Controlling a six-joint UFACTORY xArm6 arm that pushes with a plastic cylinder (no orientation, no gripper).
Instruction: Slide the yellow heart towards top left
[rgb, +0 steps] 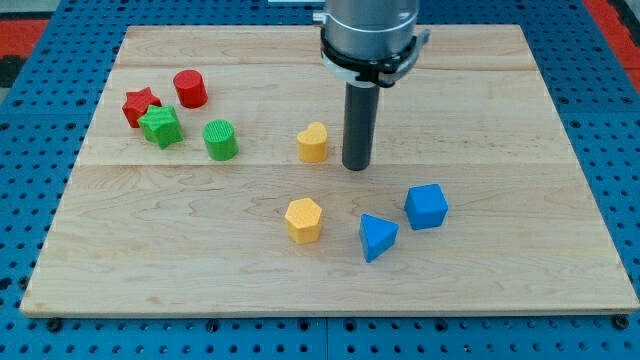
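Observation:
The yellow heart (313, 143) stands near the middle of the wooden board (480, 120). My tip (356, 167) rests on the board just to the heart's right, a small gap apart from it. The rod hangs from the grey arm housing (368, 35) at the view's top centre.
A yellow hexagon (303, 220) lies below the heart. A blue triangle (377, 237) and blue cube (426, 206) lie lower right. At the view's left are a red star (141, 105), red cylinder (190, 89), green star (161, 127) and green cylinder (220, 140).

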